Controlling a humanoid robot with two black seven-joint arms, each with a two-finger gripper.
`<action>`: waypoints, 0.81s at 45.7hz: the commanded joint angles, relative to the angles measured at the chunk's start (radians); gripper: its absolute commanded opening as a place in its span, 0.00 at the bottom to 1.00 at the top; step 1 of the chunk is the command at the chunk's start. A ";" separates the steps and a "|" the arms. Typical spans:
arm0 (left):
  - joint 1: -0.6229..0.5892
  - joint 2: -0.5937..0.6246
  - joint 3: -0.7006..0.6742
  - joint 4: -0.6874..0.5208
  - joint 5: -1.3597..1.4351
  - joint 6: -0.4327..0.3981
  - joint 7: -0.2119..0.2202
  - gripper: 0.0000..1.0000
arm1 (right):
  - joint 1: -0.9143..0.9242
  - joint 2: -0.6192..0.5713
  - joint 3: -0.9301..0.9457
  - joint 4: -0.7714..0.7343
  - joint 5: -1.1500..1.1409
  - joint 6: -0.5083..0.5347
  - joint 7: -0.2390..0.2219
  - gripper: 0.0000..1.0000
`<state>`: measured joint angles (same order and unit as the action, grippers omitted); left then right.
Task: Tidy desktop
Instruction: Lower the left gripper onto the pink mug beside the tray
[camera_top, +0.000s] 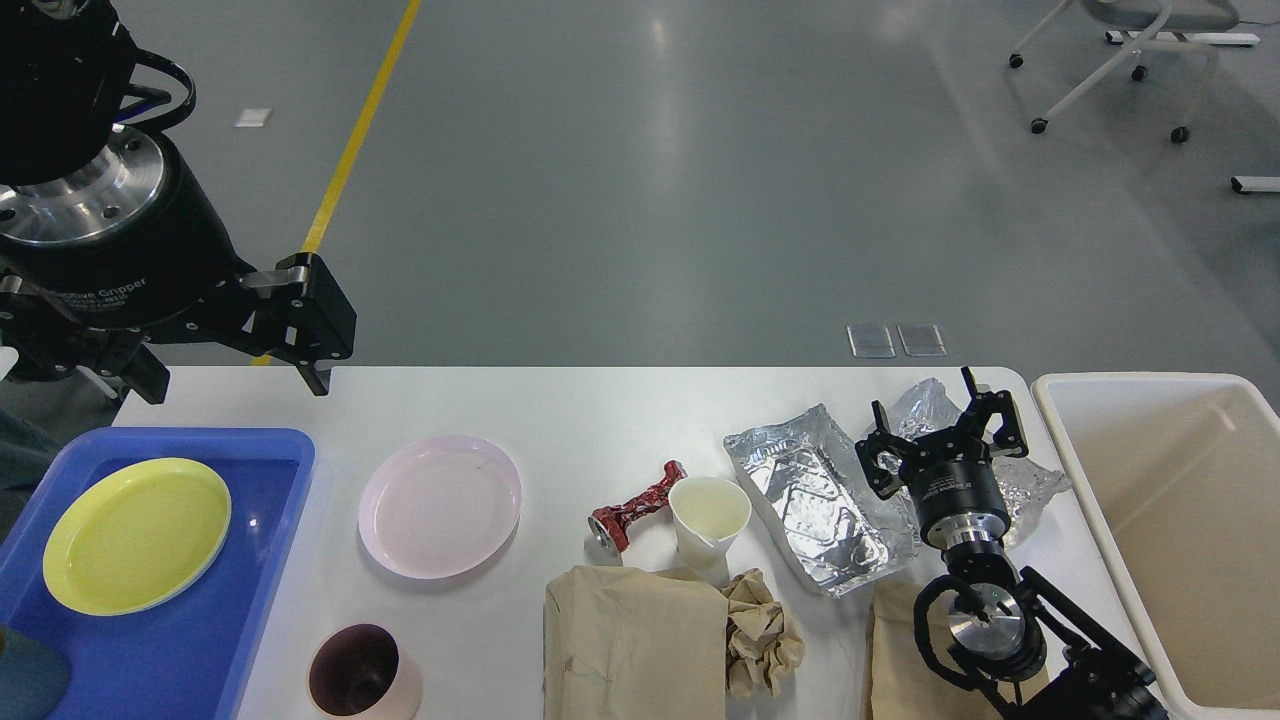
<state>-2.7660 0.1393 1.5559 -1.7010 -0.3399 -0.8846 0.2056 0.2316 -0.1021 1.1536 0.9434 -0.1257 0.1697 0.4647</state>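
Desktop (600, 420) beneath both empty, open tools: left (235, 345), right (940, 425).

The white, round-cornered desktop (600, 420) lies flat, cluttered with dishes and trash.

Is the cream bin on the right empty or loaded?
Empty as far as visible: the cream bin shows only bare inner walls and floor. Its far-right part is cut off by the frame edge, so cannot tell there.

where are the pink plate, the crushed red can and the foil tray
pink plate (440, 505), head view, centre of its dish
crushed red can (637, 509), head view, middle of its crumpled body
foil tray (815, 490), head view, its flat embossed floor
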 joint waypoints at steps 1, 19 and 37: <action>0.009 -0.006 0.003 0.004 -0.008 -0.004 -0.006 0.97 | 0.000 -0.001 0.000 0.000 0.000 -0.001 0.000 1.00; 0.161 -0.007 -0.071 0.032 0.015 0.016 0.005 0.97 | 0.000 -0.001 0.000 0.002 0.000 -0.001 0.000 1.00; 0.624 0.074 -0.097 0.067 0.099 0.321 -0.011 0.95 | 0.000 0.001 0.000 0.000 0.000 -0.001 0.000 1.00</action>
<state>-2.3032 0.1543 1.4764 -1.6610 -0.3004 -0.6796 0.1959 0.2317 -0.1014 1.1535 0.9435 -0.1258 0.1697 0.4648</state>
